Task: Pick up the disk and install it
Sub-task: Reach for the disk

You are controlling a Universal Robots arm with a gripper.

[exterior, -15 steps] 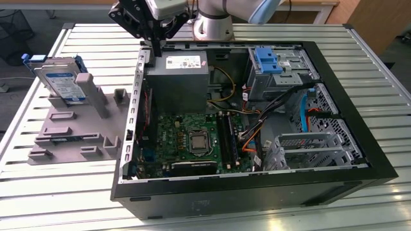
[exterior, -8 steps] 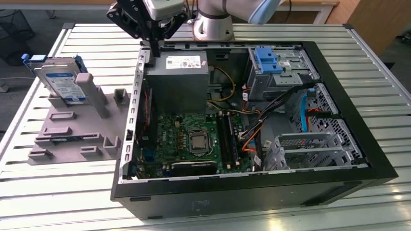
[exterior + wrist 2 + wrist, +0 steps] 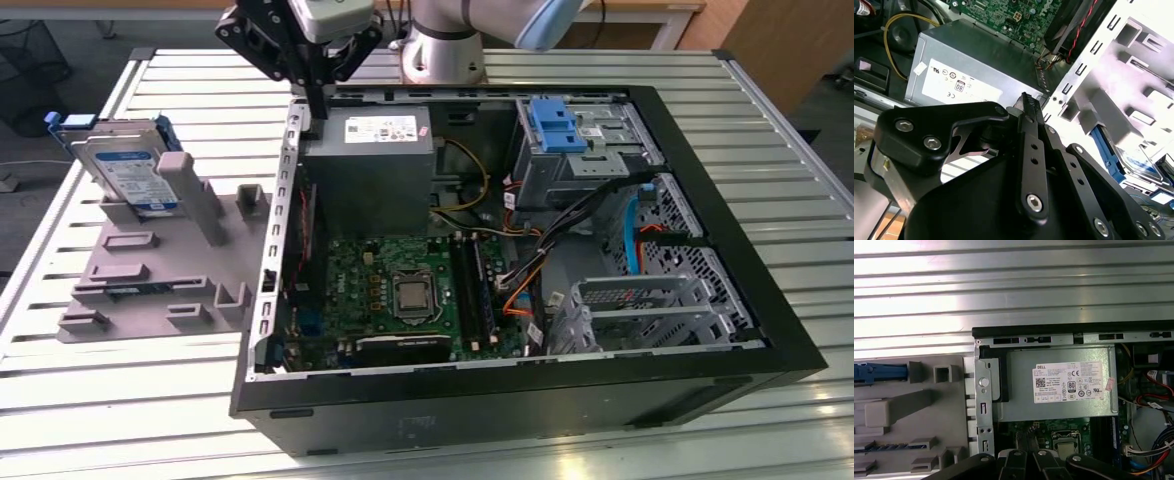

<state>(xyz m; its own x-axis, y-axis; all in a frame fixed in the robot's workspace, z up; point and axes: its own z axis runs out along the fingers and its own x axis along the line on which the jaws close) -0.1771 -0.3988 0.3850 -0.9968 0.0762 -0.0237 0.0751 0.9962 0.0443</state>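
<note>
A slatted metal surface (image 3: 134, 400) carries the open computer case (image 3: 534, 415), and a wooden panel (image 3: 781, 40) stands beyond the case. The disk (image 3: 123, 175) leans in a grey holder (image 3: 147, 280) beside the case, on the exterior view's left. The end effector (image 3: 318, 112), fingers together and empty, hangs over the case's far corner.
</note>
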